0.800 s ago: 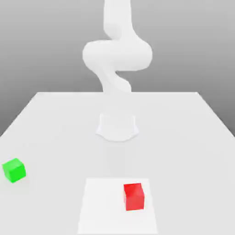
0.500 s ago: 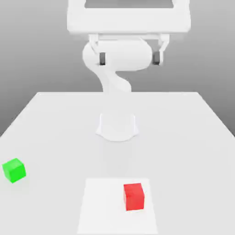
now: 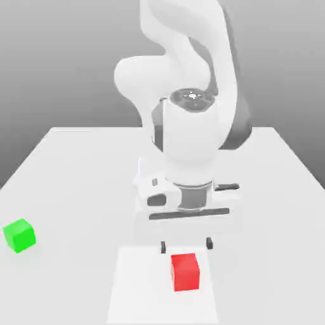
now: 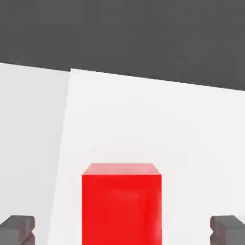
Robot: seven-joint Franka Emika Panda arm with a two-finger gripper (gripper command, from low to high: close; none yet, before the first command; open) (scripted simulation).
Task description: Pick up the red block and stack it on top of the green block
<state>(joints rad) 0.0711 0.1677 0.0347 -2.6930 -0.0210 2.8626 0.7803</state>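
My gripper (image 3: pixel 186 245) hangs with fingers spread wide, grasping nothing, just above the small matte red cube (image 3: pixel 185 271) at the lower middle, while the small matte green cube (image 3: pixel 19 235) sits far left.

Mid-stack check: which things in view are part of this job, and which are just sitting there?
Part of the job:
- red block, on the white mat, between the open fingers in the hand view
- green block, off at the exterior view's left, on the table
- gripper, open, just behind the red block

Just there:
- white mat
- table
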